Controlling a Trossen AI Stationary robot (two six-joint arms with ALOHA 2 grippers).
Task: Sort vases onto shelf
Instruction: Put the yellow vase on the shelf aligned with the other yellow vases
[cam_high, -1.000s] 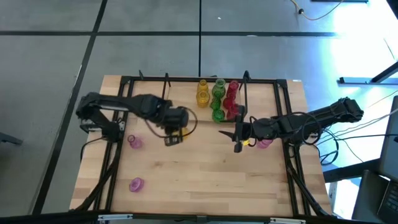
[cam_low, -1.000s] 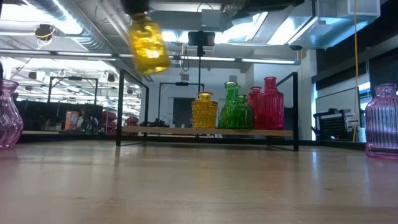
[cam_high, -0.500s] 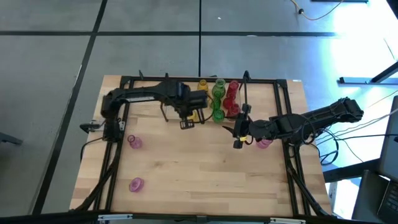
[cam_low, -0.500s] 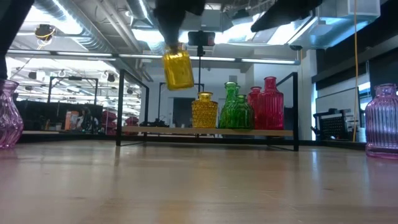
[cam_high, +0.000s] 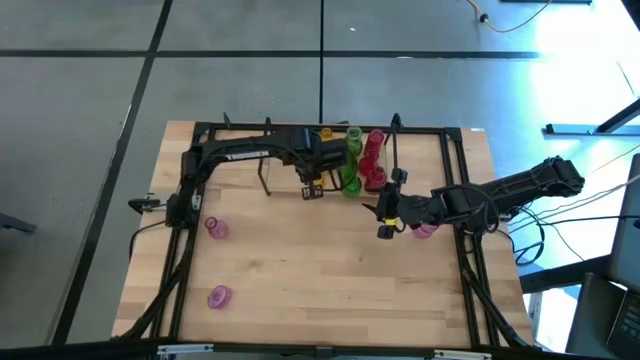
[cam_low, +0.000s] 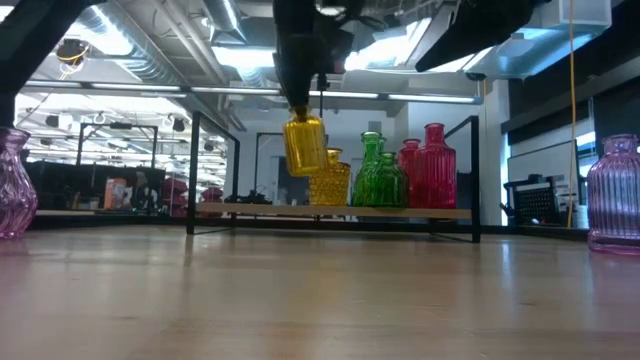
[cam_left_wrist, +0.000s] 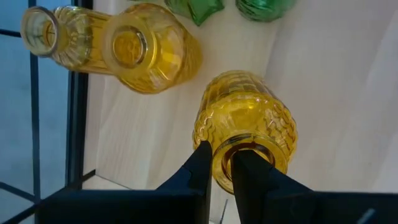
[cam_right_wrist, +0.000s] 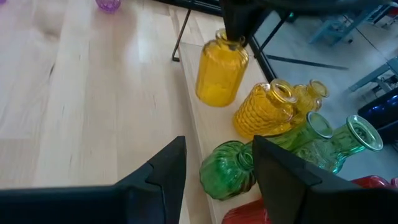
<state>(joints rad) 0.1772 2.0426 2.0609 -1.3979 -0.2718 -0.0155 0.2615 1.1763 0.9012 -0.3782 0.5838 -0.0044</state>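
**Yellow vase hanging over the shelf edge**

The left gripper sits upper centre of the low view, fingers pinched on the neck of a yellow vase; the vase hangs clear of the board, just in front of the yellow ones already standing on the shelf; in the high view that's upper middle of the frame, at the shelf's front edge. The row on the shelf runs yellow, green, red from left to right in the low view. The right gripper hovers right of centre in the high view, fingers spread and holding nothing; a pink vase stands just beside that arm; two more pink vases sit at lower left of the table.
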